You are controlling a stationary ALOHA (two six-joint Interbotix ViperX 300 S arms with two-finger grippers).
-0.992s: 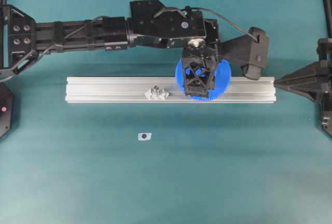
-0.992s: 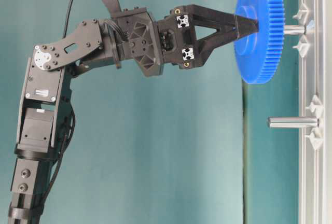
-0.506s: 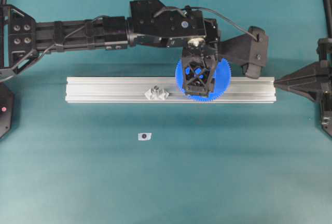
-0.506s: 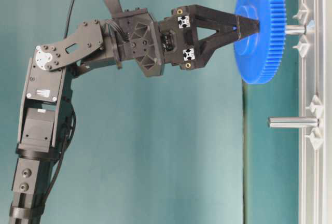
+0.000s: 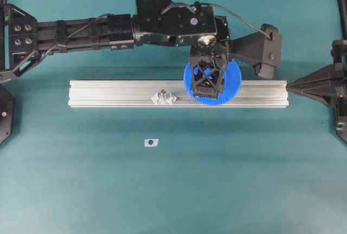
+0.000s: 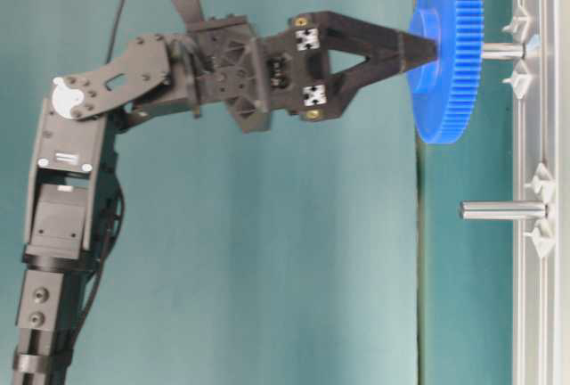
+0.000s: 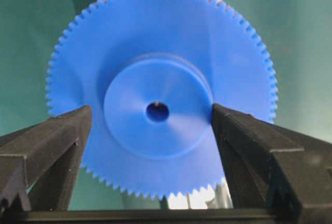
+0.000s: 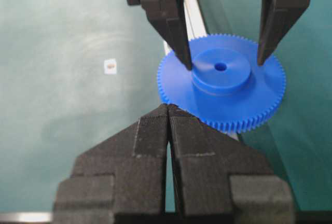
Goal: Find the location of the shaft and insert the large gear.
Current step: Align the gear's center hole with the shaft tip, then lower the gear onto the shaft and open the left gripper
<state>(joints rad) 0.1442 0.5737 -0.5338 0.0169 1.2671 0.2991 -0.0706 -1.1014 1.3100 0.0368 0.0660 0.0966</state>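
Left gripper [image 7: 155,125] now stands spread wider than a second ago, one finger clear of the hub, the other still against its side, large gear [image 5: 212,81] sitting on the shaft [image 6: 503,50] above the rail [image 5: 119,93]; my right gripper [image 8: 168,111] is closed, parked.

The large gear [image 7: 155,105] looks like smooth, bright blue plastic with a soft satin sheen on its hub and finely moulded teeth. The left claw [image 7: 150,130] is matt black plastic, its fingers [image 7: 52,141] faintly grainy with a layered, printed-looking texture; the right claw [image 8: 168,111] shows the same rough black finish. The rail [image 5: 119,93] is brushed, silvery metal with grooves. The bench [image 5: 162,190] is matt teal, seemingly a smooth mat.
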